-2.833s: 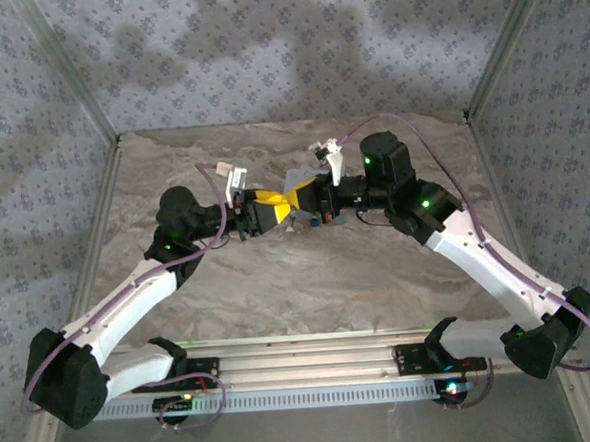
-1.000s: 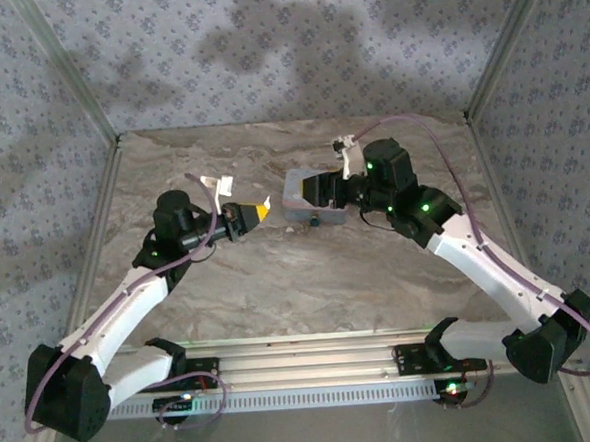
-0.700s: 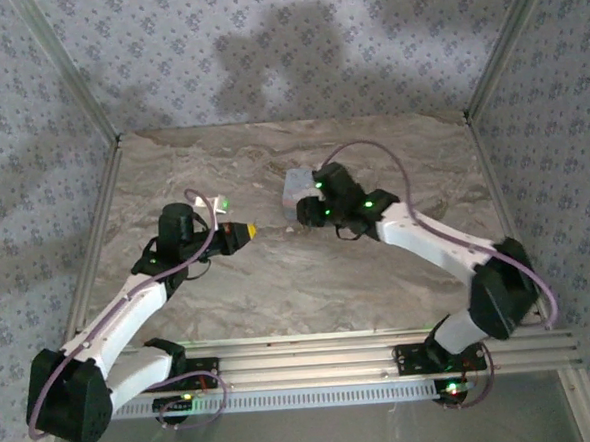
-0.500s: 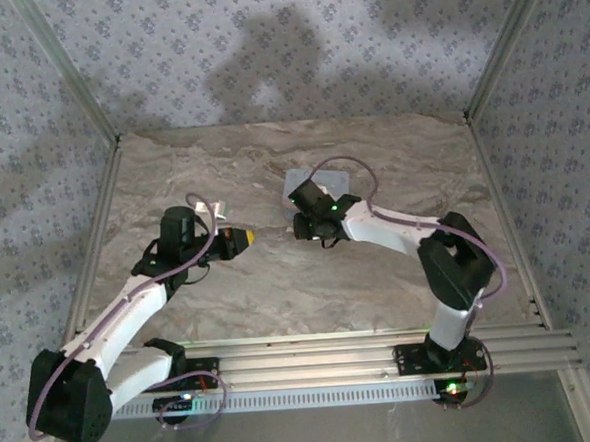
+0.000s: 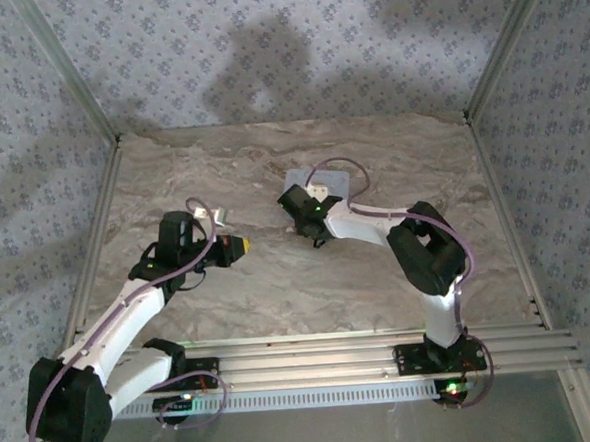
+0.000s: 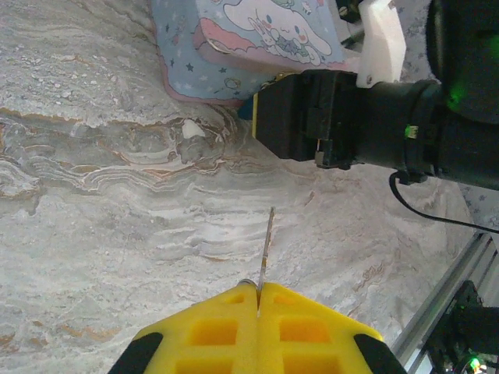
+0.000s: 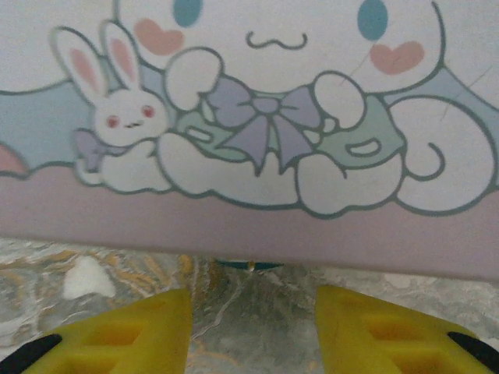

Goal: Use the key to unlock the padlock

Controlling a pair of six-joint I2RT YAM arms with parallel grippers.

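R claw (image 7: 253, 302), jaws apart, has swung to face tin (image 7: 257, 117), padlock (image 7: 248, 266) just ahead; L claw (image 6: 257, 288), clamped on key (image 6: 267, 241), backed off. Lock unopened.

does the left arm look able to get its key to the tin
Probably not head-on: the right gripper sits between the key and the tin, though bare table beside it may leave a way round.

- key (image 6: 266, 248): a thin metal blade seen edge-on, clamped between the closed yellow tips of the left end effector (image 6: 257, 290), held off the worktop (image 6: 117, 234), its tip pointing toward the tin (image 6: 234, 47).
- padlock (image 7: 248, 266): a small dark bluish sliver with a brassy dot, at the tin's lower edge, mostly hidden.
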